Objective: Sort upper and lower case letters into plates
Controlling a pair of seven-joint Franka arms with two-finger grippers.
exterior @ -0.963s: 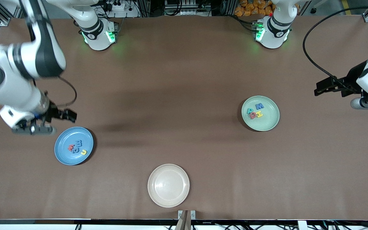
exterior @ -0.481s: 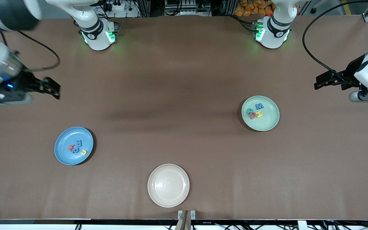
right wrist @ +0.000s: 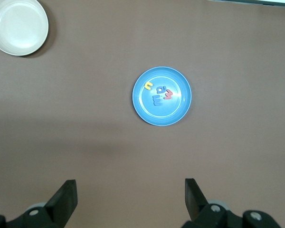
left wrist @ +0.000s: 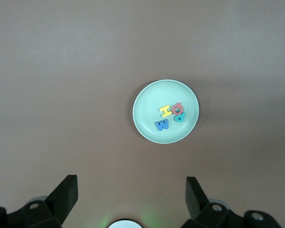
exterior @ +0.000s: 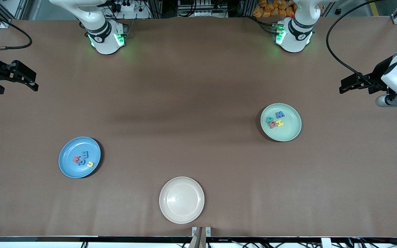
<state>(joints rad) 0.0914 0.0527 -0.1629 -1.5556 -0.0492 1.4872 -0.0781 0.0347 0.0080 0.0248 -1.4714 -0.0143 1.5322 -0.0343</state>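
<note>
Sort looks done, as far as you can judge from here: all eight tiny flat toy letters sit in plates, none loose on the brown table (exterior: 198, 103).

Round pale mint green plate (exterior: 289, 134), toward the left arm's end of the table: four letters clustered touching or nearly so – a blue M (exterior: 280, 114), a yellow H (exterior: 280, 122), a teal P (exterior: 269, 119) and a red one (exterior: 272, 125) that reads like a Q or O; can't tell which. Looks like the upper-case set.

Round mid blue plate (exterior: 68, 165), toward the right arm's end and nearer the front camera than the mint one: four letters – a blue m (exterior: 85, 154), a yellow u or c shape (exterior: 90, 164), a red one (exterior: 76, 159) and another blue one (exterior: 81, 162) tucked against it. Too small to read the last two; presumably the lower-case set.

Round cream-white plate (exterior: 181, 213), nearest the front camera, between the two: nothing in it.

Left gripper (exterior: 346, 88) is up over bare table at its own end, fingers (left wrist: 64, 197) spread, holding nothing. Right gripper (exterior: 26, 77) is up over bare table at its end, fingers (right wrist: 64, 199) also released, nothing held. Both sit well apart from the plates.

What's left for you: likely just verify case on the unreadable letters.
</note>
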